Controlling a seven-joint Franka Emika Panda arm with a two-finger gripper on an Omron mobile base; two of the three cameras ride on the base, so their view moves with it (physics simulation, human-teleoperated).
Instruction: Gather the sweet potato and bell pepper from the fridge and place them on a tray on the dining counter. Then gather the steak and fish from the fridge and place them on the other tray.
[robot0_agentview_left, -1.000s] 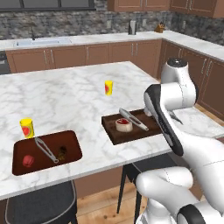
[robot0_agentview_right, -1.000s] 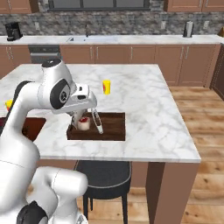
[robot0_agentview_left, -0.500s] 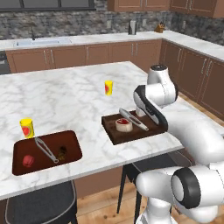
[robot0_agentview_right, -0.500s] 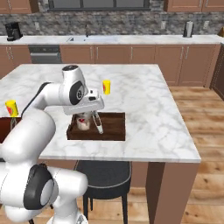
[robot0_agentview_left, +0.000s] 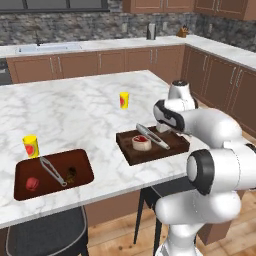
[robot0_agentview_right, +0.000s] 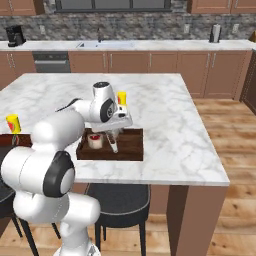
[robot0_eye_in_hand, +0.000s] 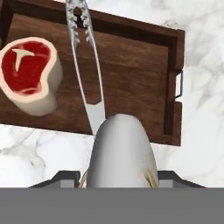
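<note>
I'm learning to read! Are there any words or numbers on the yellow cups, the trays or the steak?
No words or numbers can be read anywhere.
Yellow cups: each has a red mark, too small to read.
Trays: plain wood, no text.
Steak: no label.

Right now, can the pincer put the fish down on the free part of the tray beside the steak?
Probably yes. The pincer holds the fish over the tray, right of the tongs; the steak lies left.

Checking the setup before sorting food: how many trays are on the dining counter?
2. One tray at the counter's left holds vegetables and tongs; the other tray, in front of the arm, holds the steak.
</note>
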